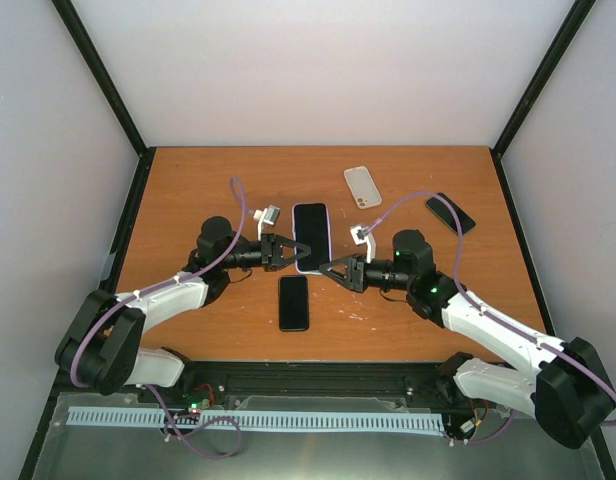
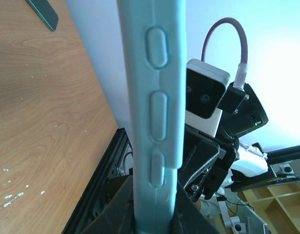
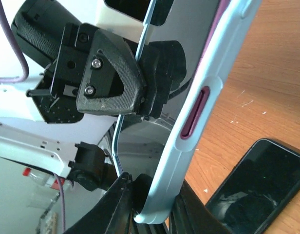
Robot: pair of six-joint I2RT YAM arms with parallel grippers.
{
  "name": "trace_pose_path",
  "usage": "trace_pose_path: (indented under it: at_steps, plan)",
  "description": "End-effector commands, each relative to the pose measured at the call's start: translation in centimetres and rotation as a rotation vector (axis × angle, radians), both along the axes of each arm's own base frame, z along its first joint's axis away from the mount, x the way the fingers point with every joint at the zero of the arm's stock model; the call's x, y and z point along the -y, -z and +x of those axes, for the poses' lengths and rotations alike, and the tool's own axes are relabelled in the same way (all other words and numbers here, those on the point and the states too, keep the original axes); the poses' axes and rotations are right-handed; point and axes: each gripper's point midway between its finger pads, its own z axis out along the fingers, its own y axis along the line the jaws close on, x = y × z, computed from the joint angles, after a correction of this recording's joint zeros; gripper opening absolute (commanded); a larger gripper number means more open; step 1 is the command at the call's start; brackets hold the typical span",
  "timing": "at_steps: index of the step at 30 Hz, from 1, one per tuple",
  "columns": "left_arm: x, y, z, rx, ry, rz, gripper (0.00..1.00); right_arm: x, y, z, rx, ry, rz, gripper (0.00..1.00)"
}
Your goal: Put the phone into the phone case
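Note:
A light blue phone case [image 1: 311,236] is held nearly flat above the table's middle, and a dark phone face shows inside its rim. My left gripper [image 1: 288,252] is shut on its left lower edge. My right gripper [image 1: 335,269] is opening at its right lower corner. In the left wrist view the case's side [image 2: 155,97] with button bumps rises from between my fingers [image 2: 155,217]. In the right wrist view the case [image 3: 208,87] shows a magenta side slot, its corner is between the fingers of my gripper [image 3: 157,212], and the left gripper [image 3: 111,78] is behind it.
A bare black phone [image 1: 294,302] lies flat near the front, also in the right wrist view [image 3: 257,185]. A whitish case [image 1: 362,187] lies at the back. Another black phone [image 1: 450,213] lies at the right, also in the left wrist view [image 2: 43,12].

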Motion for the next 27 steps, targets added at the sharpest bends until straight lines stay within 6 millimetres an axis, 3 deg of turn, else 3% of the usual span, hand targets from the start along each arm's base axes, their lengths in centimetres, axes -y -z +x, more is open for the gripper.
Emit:
trace_pose_path:
  at_steps: [1,5,7,12,19,27]
  plan:
    - [-0.2,-3.1,0.6,0.005,-0.044,-0.073,0.0,0.2,2.7,-3.4,0.082,-0.156,-0.138,0.2]
    - [-0.4,-2.9,0.6,0.006,-0.048,-0.069,0.0,1.1,3.3,-3.7,0.077,-0.151,-0.222,0.26]
    - [-0.4,-2.8,0.6,0.008,-0.049,-0.065,0.0,1.6,3.1,-3.7,0.087,-0.141,-0.252,0.36]
    - [-0.5,-2.3,0.6,0.039,-0.049,-0.033,0.0,2.3,0.1,-3.1,0.125,-0.055,-0.231,0.57]
    - [-0.5,-2.0,-0.7,0.225,0.019,0.045,0.0,3.7,-5.1,-0.3,0.038,0.218,-0.105,0.76]
    - [-1.0,-2.4,-4.0,0.366,0.133,0.068,0.01,3.2,-6.7,1.0,-0.041,0.283,-0.011,0.81]
